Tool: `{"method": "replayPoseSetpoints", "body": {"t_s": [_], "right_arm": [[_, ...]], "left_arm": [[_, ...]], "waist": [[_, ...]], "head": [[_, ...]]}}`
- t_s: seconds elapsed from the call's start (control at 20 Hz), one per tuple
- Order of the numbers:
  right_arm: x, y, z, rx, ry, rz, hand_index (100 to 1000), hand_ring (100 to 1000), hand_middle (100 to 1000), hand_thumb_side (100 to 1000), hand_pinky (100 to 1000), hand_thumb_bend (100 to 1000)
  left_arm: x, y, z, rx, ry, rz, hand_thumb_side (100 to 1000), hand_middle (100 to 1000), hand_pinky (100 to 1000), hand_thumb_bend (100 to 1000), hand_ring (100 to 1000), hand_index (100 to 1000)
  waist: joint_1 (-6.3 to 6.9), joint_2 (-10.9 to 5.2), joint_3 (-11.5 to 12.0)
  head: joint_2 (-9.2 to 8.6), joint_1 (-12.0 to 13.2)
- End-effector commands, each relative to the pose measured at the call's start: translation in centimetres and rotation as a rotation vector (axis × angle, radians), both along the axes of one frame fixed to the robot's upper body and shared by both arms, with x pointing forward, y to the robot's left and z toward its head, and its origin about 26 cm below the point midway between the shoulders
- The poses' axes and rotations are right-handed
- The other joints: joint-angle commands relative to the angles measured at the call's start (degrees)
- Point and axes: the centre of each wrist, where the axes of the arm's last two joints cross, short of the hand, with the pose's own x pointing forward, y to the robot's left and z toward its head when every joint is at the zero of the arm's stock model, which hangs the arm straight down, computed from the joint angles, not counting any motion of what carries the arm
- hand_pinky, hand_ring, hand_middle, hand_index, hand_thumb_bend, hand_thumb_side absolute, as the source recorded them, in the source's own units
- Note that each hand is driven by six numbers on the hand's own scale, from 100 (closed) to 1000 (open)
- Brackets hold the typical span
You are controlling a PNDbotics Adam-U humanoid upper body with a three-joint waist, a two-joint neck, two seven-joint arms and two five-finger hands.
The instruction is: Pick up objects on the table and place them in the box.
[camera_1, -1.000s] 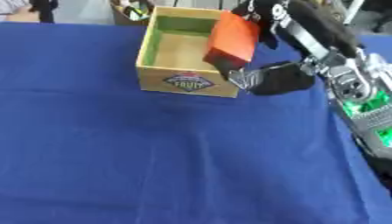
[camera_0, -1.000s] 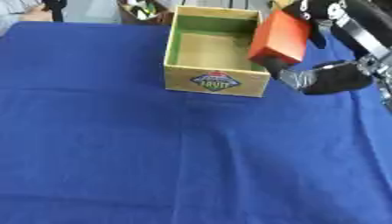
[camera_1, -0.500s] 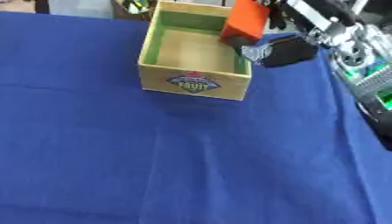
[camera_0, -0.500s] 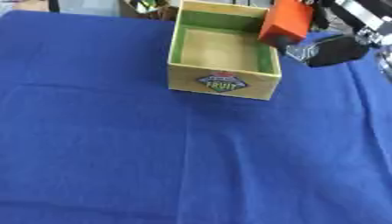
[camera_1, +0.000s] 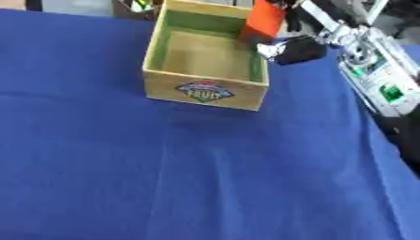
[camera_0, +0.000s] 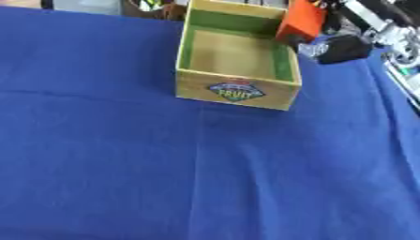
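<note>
A blue cloth [camera_0: 164, 178] is spread across the whole table, creased down the middle. Toward the far side, an open wooden box [camera_0: 238, 89] with green inner walls and a fruit label on its front is set, apparently empty. At the box's far right corner, an orange block [camera_0: 302, 21] is gripped by the right hand [camera_0: 343, 47], its fingers seemingly closed round it, above the rim.
</note>
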Motion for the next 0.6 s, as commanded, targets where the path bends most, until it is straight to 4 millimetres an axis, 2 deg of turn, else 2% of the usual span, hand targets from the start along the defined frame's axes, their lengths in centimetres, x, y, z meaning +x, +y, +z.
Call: {"method": "replayPoseSetpoints", "body": {"t_s": [0.05,0.35,0.6], "right_arm": [[-0.6,-1.6,2.0,-0.025,-0.029,-0.037,129,607,156,116,467,100],[-0.1,-2.6,2.4,-0.031,-0.046,-0.063,131,610,152,114,469,100],[0.8,-2.2,2.7,-0.008,-0.095,-0.056,131,606,146,116,464,100]], "left_arm": [[-0.1,-0.1,1.1,0.036,-0.034,-0.010,1000,407,234,100,301,748],[0.0,-0.3,1.0,0.038,-0.046,-0.016,1000,405,230,100,298,748],[-0.1,-0.4,0.6,0.038,-0.048,-0.014,1000,405,228,100,296,748]], "waist": [[-0.03,-0.79,0.67],[-0.59,0.29,3.75],[-0.52,0.88,5.04]], "head": [[-1.40,-1.42],[-2.97,-5.28],[-3.62,-7.17]]}}
